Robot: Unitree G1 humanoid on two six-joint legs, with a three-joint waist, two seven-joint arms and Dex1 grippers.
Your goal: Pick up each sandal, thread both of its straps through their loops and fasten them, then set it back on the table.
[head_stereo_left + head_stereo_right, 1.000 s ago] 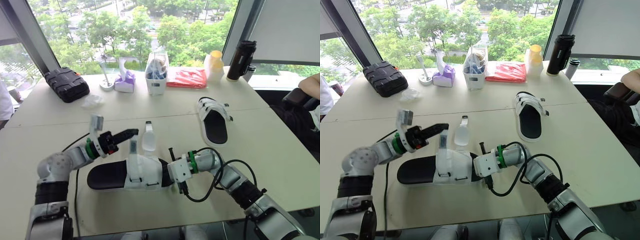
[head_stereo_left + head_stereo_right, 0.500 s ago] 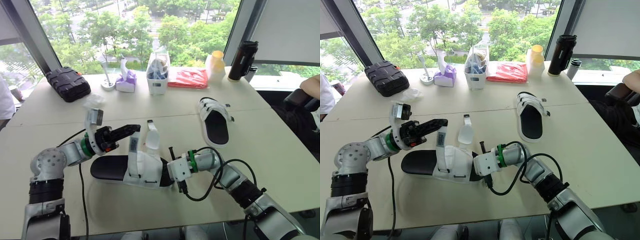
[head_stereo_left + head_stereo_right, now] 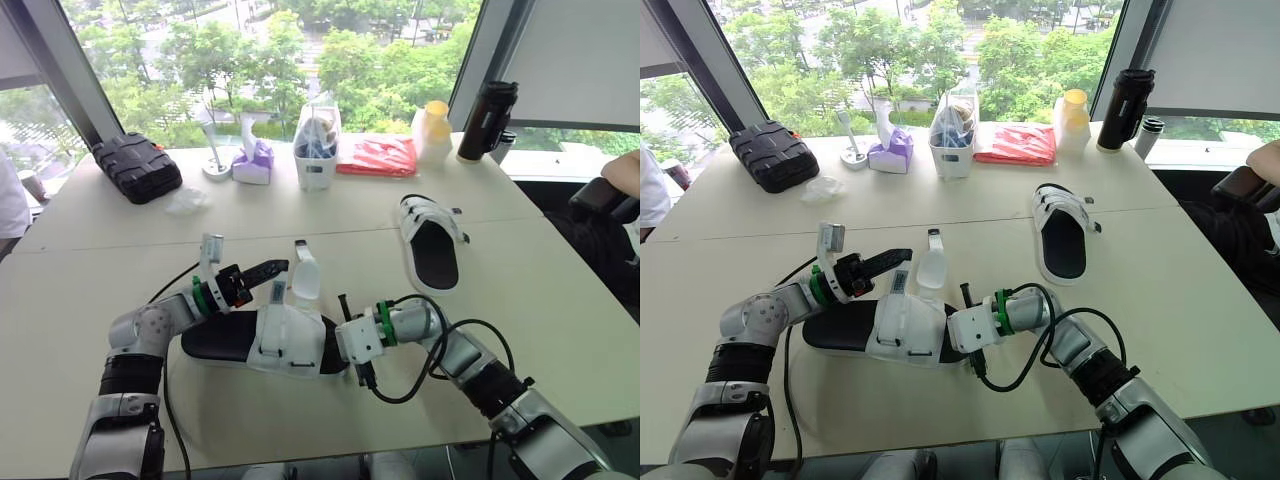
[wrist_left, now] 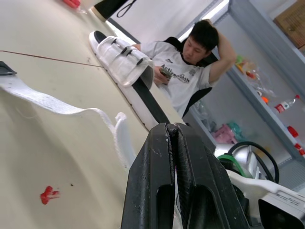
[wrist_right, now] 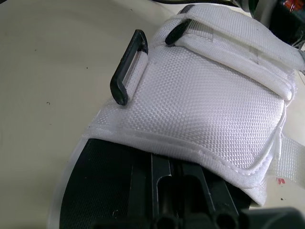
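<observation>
1. The right gripper [image 3: 345, 345] is sitting at the toe end of the near sandal [image 3: 225, 345]. The sandal is lying on the table [image 3: 560, 300] in front of the robot. The gripper is probably steadying it, but whether it is clamping cannot be told.
2. The left gripper [image 3: 283, 266] is holding the upright strap [image 3: 277, 296] by its end. Its fingers are pressing together with the end of that strap between them.
3. The loose strap [image 3: 303, 278] is lying unthreaded across the table, and the other sandal [image 3: 432, 243] is resting well apart.
4. Compared with half a second ago, the left gripper is sitting lower and still holding the upright strap, while the near sandal is lying where it was.
</observation>
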